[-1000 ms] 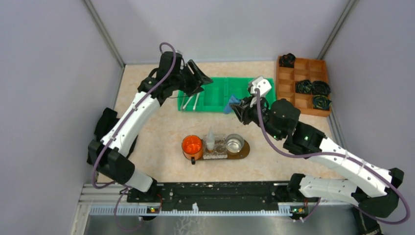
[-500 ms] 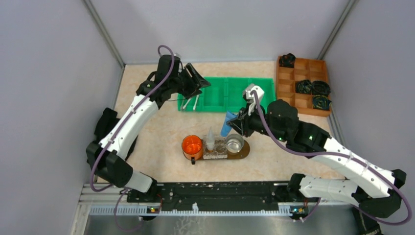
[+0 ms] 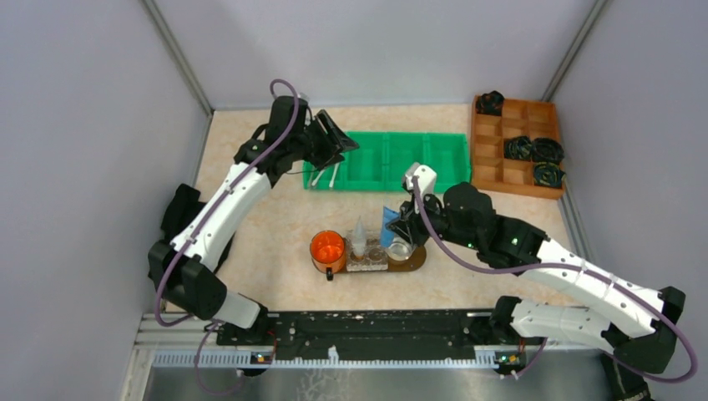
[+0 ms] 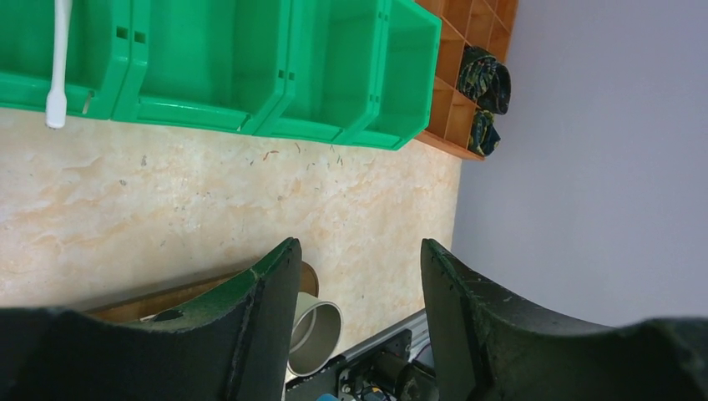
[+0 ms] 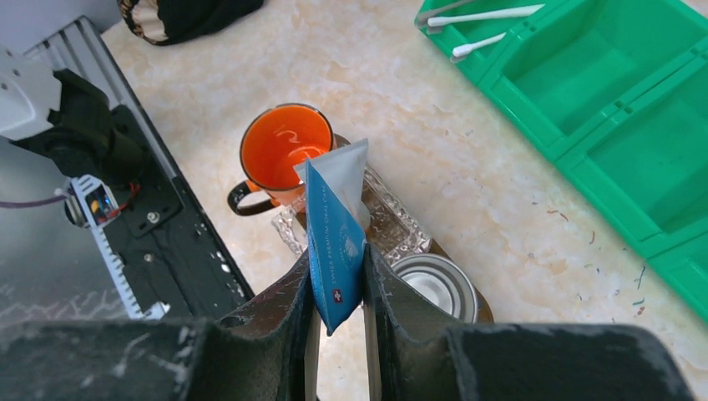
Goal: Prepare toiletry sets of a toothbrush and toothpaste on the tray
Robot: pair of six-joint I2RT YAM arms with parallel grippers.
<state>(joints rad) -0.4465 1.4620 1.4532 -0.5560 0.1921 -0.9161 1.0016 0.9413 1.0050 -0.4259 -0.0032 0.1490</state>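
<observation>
My right gripper (image 3: 399, 227) is shut on the blue toothpaste tube (image 3: 388, 219) and holds it upright just above the steel cup (image 3: 401, 248) on the dark brown tray (image 3: 417, 256). In the right wrist view the blue tube (image 5: 336, 225) sits between the fingers of that gripper (image 5: 338, 263), over the tray's clear dish (image 5: 396, 224). A white tube (image 3: 359, 232) stands in that dish. Three white toothbrushes (image 3: 326, 176) lie in the green bin's left compartment. My left gripper (image 3: 336, 144) is open and empty above them; one toothbrush (image 4: 58, 58) shows in its view.
An orange mug (image 3: 327, 249) stands on the tray's left end. The green bin (image 3: 417, 159) lies behind the tray. The orange-brown compartmented box (image 3: 518, 146) with dark bundles is at the back right. The arm base rail (image 3: 367, 326) runs along the near edge.
My right gripper has carried the blue tube from the green bin down and forward to above the tray's steel cup. The left gripper has barely moved.
</observation>
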